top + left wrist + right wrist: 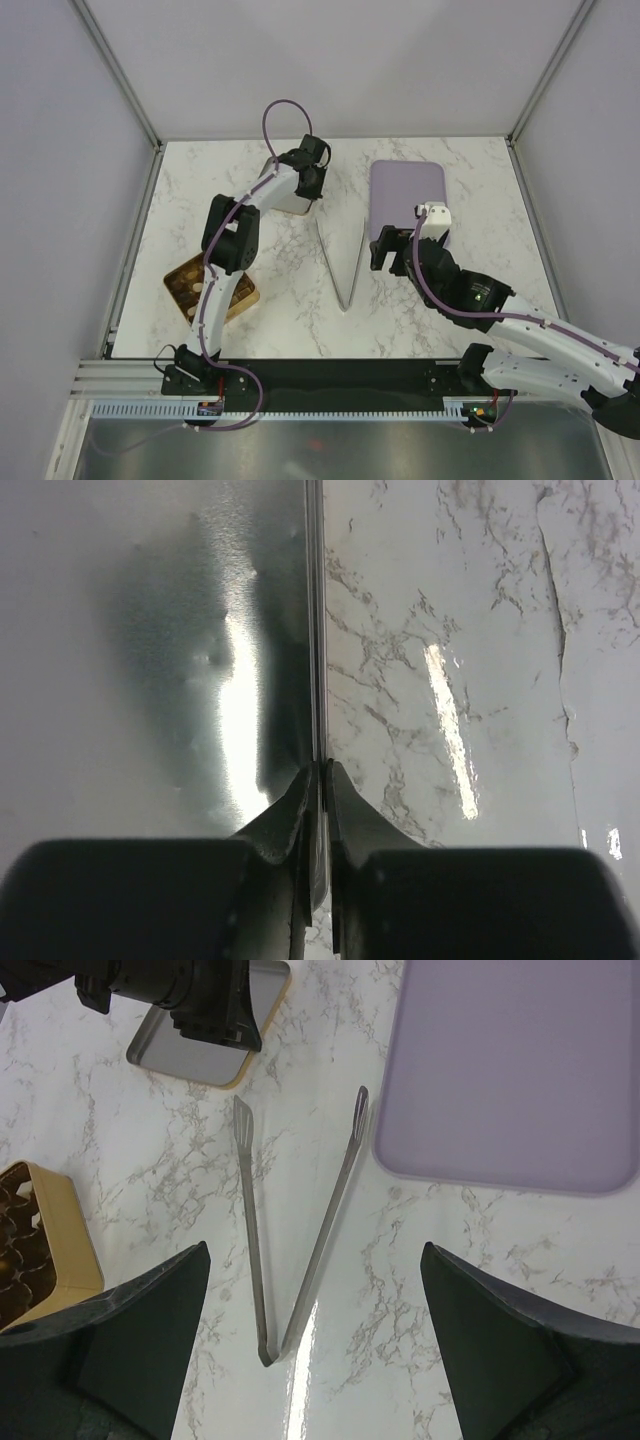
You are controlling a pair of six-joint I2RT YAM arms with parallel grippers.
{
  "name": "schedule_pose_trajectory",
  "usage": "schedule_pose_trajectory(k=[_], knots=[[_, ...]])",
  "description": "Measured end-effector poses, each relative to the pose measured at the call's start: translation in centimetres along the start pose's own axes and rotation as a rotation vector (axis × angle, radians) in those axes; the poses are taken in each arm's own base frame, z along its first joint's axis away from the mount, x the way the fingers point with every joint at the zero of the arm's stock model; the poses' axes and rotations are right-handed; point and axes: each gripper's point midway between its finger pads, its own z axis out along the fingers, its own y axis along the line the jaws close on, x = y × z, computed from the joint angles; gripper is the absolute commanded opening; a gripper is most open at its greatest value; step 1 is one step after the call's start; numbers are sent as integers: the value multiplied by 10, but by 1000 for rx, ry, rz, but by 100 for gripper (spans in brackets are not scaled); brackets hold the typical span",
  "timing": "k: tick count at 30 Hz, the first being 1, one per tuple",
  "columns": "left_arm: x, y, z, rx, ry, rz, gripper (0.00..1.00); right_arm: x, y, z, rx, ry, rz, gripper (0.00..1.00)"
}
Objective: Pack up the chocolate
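Note:
No loose chocolate pieces can be made out. The gold box [240,298] with brown grid compartments sits at the near left, partly under my left arm, and its corner shows in the right wrist view [45,1250]. My left gripper [306,180] is at the far left-centre, shut on the thin rim of a gold-edged, silvery box lid [290,205]. That rim runs between my jaws in the left wrist view [322,765], with the lid's shiny inside [200,630] to the left. My right gripper [390,252] hangs open and empty over the table [315,1250].
Metal tongs [340,262] lie spread in a V mid-table, just to the left of my right gripper [300,1220]. A flat lilac tray [407,190] lies at the far right-centre, bare on top [510,1070]. The lid and left gripper show at the top left of the right wrist view [200,1045].

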Motion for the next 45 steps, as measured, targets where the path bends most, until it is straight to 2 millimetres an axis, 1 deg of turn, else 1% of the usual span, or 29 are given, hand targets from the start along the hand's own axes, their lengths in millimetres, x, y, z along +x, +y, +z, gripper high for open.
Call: schedule_pose_trajectory(k=[1, 2, 6, 8, 10, 12, 14, 15, 18, 19, 21, 23, 24, 26, 29, 32, 35, 38, 40, 45], knots=[[0, 0, 0, 0, 0, -1, 7, 0, 0, 0, 2, -2, 0, 95], [0, 0, 0, 0, -1, -2, 3, -1, 0, 0, 2, -5, 2, 95], [3, 0, -4, 3, 4, -3, 2, -2, 3, 3, -7, -16, 8, 96], [3, -2, -11, 15, 8, -3, 2, -3, 10, 7, -27, -20, -5, 97], [1, -5, -25, 38, 6, -5, 2, -4, 13, 13, -28, -13, -30, 97], [-7, -10, -51, 75, -17, -11, 2, -14, 20, 21, -31, -19, -48, 97], [-19, -16, -81, 118, -58, -19, 2, -35, 29, 26, -49, -51, -52, 97], [-27, -19, -100, 144, -89, -24, 2, -45, 32, 27, -60, -72, -51, 97], [-45, -28, -162, 225, -178, -39, 2, -87, 41, 25, -110, -171, -72, 97], [-48, -31, -182, 255, -203, -41, 2, -101, 45, 25, -131, -206, -90, 97], [-52, -36, -220, 309, -252, -42, 2, -121, 49, 25, -165, -264, -155, 97], [-48, -39, -251, 359, -281, -39, 2, -135, 56, 27, -204, -303, -256, 97], [-46, -41, -264, 381, -292, -35, 2, -139, 60, 30, -226, -316, -319, 97], [-36, -43, -285, 414, -296, -30, 2, -138, 70, 35, -284, -320, -495, 98], [-17, -46, -311, 457, -284, -22, 2, -124, 81, 42, -369, -301, -738, 97], [1, -48, -333, 489, -279, -16, 2, -111, 89, 41, -461, -298, -932, 94], [21, -49, -351, 514, -273, -11, 2, -105, 101, 36, -557, -346, -1091, 93], [38, -49, -363, 532, -263, -8, 2, -100, 108, 34, -620, -385, -1211, 91], [45, -50, -369, 546, -257, -6, 2, -96, 115, 34, -649, -409, -1283, 91], [57, -54, -376, 579, -240, -2, 2, -71, 136, 42, -699, -418, -1472, 91]])
